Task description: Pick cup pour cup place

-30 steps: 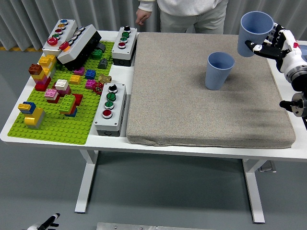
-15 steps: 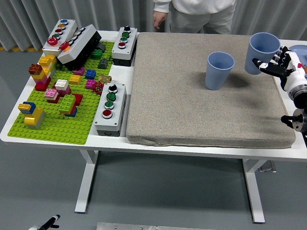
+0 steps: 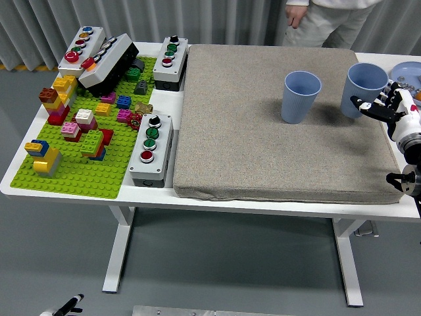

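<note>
R hand (image 3: pixel 388 107) comes in from the right edge, black-and-white fingers (image 3: pixel 370 104) wrapped round the near side of a blue cup (image 3: pixel 364 87), holding it upright w/ its base on or just above the grey mat (image 3: pixel 276 158); can't tell if it's fully set down. Just left of the hand and its cup stands a 2nd blue cup (image 3: pixel 300 97), upright on the mat, apart from the held one, open mouth up. Just behind the hand, at the frame's right edge, a pale blue plate (image 3: pixel 402 70) w/ small items on it, too small to make out. Beyond the hand, at the table's far side, a person in light clothes (image 3: pixel 329 20) stands, one hand hanging by the mat's far edge. Well left of the hand, past the mat, 2 grey button boxes (image 3: pixel 152 149) lie beside the mat's left edge, then a green brick baseplate (image 3: pixel 79 178) covered w/ coloured blocks (image 3: pixel 85 131), plus 2 more button boxes at its far end, one tilted. All on a white table (image 3: pixel 217 201). L hand only just in frame, fingertips at the bottom-left edge.
</note>
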### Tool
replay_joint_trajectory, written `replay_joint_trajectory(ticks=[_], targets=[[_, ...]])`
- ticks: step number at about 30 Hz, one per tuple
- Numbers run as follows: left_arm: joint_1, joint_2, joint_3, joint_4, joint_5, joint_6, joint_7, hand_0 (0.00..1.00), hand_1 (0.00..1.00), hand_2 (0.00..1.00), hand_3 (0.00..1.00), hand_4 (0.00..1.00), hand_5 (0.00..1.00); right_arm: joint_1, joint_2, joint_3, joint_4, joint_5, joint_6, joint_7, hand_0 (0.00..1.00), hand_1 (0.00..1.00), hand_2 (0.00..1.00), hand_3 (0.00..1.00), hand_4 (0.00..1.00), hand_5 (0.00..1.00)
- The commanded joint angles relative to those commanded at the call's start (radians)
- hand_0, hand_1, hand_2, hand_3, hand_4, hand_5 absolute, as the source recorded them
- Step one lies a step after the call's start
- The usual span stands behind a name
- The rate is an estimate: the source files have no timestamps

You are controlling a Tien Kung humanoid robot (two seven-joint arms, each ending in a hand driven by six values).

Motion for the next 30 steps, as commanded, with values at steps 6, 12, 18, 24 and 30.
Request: replay_joint_trajectory(ticks=[6, 12, 18, 24, 30], targets=[[0.001, 0.000, 0.000, 0.000, -0.002, 0.000, 0.000, 0.890, 0.845, 0.890, 0.799, 0.664, 0.998, -0.020, -0.007, 0.000, -0.013, 0.020, 0.003, 0.033, 0.723, 0.586, 0.478, 0.503, 0.611, 0.002], [-0.001, 0.000, 0.003, 0.000, -0.004, 0.000, 0.000, 0.889, 0.845, 0.890, 0.799, 0.664, 0.998, -0.024, -0.010, 0.001, -0.017, 0.017, -0.001, 0.033, 0.723, 0.586, 0.479, 0.503, 0.611, 0.002], [-0.003, 0.001, 0.006, 0.000, -0.007, -0.001, 0.001, 0.889, 0.845, 0.889, 0.799, 0.664, 0.998, -0.027, -0.011, -0.009, -0.024, 0.026, -0.003, 0.035, 0.725, 0.587, 0.479, 0.504, 0.611, 0.002], [-0.001, 0.001, 0.013, 0.000, -0.011, -0.001, 0.001, 0.889, 0.845, 0.889, 0.799, 0.663, 0.998, -0.030, -0.006, -0.023, -0.037, 0.034, -0.015, 0.039, 0.726, 0.587, 0.480, 0.504, 0.610, 0.002], [0.000, 0.002, 0.020, 0.000, -0.014, -0.002, 0.001, 0.888, 0.845, 0.889, 0.798, 0.663, 0.998, -0.030, -0.004, -0.029, -0.044, 0.046, -0.026, 0.050, 0.727, 0.592, 0.481, 0.506, 0.610, 0.002]])
